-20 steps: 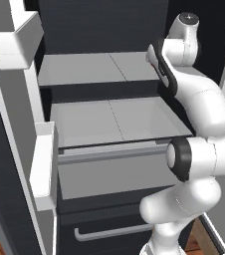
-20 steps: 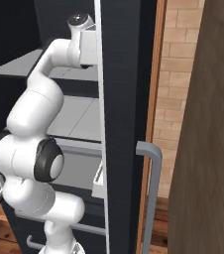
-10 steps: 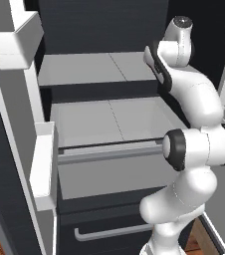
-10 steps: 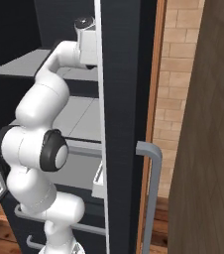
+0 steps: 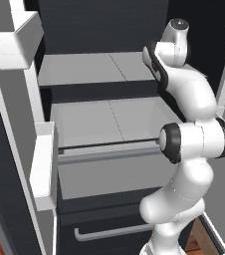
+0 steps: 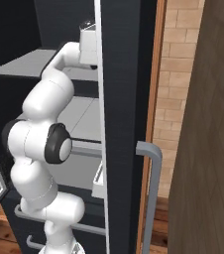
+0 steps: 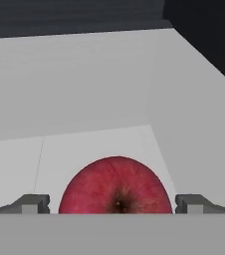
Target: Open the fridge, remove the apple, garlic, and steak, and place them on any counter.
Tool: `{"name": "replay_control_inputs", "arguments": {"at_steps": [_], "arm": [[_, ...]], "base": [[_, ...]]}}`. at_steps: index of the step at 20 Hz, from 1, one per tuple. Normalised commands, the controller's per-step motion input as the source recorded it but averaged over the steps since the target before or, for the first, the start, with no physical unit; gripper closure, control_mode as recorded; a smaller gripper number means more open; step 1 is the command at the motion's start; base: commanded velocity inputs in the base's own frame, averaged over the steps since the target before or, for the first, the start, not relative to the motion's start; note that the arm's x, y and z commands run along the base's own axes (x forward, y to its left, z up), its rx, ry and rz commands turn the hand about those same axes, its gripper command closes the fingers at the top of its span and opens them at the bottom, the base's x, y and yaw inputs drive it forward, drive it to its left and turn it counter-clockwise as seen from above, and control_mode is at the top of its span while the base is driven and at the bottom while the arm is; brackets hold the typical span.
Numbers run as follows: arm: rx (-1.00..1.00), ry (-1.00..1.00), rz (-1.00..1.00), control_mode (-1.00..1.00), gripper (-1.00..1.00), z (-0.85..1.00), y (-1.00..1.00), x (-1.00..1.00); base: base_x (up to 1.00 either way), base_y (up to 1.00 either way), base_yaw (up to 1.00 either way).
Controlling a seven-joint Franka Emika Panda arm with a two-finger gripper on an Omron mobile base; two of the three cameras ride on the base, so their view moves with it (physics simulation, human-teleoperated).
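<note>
Deep inside the fridge [image 5: 104, 30], on the right end of a grey shelf [image 5: 84, 69], the arm [image 5: 189, 99] has reached a little further over the last second: its elbow has swung up and its upper links have straightened toward the back wall, while the base cameras have not moved. That suggests the approach to the first item is nearly finished and a grasp is the likely next step.

Seen from the hand camera, the tool [image 7: 112, 204] stands wide, its two dark tips [image 7: 32, 203] spread to either side of the apple [image 7: 115, 185], with nothing held between them. The apple sits on the pale shelf floor close to the right inner wall, centred between the tips and very near them; whether the tips already reach past its sides cannot be told.

The apple looks glossy and deep red, round, with a dark dimple at its crown facing the camera. Its smooth, curved skin will probably need a centred squeeze to keep it from rolling away.

Both fridge doors stand open, so that step looks done. None of the three foods has reached a surface yet.
</note>
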Motion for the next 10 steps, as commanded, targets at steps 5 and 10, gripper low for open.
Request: {"name": "replay_control_inputs", "arguments": {"at_steps": [5,10], "arm": [[0.0,0.06,0.0,-1.0,1.0,-0.2,0.0,0.01],[0.0,0.13,0.0,-1.0,1.0,-0.24,0.0,0.0]], "base": [[0.0,0.0,0.0],[0.0,0.0,0.0]]}}
